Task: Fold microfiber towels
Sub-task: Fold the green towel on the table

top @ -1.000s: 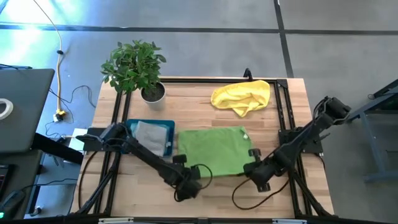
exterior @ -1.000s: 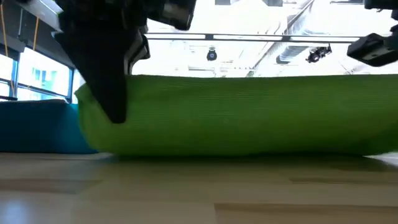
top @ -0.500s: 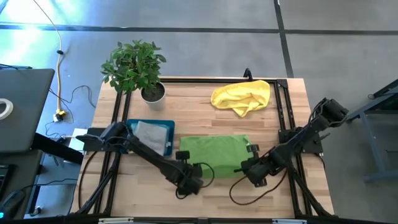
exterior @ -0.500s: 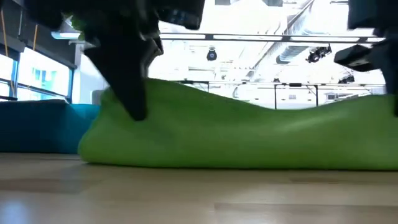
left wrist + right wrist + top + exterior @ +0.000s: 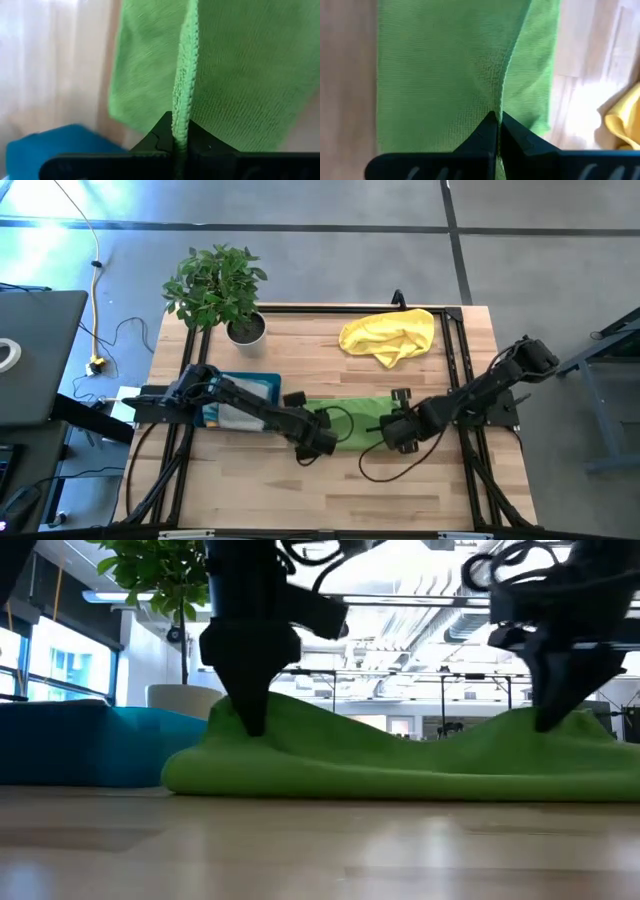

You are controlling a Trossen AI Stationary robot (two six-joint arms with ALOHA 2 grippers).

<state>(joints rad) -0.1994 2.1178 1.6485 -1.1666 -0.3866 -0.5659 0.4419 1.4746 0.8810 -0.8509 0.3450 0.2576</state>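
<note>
Bare table (image 5: 300, 490) lying open behind both grippers, blue tray (image 5: 262, 385) crowding the left gripper (image 5: 322, 442), yellow towel (image 5: 390, 335) sitting ahead of the right gripper (image 5: 392, 432).

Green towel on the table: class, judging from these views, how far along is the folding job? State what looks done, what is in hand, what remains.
Done: one grey towel lies in the teal tray.
In hand: the left gripper and right gripper each pinch an edge of the green towel, which lies doubled over.
Left: releasing and finishing this fold; the yellow towel lies crumpled at the far edge, untouched.
</note>
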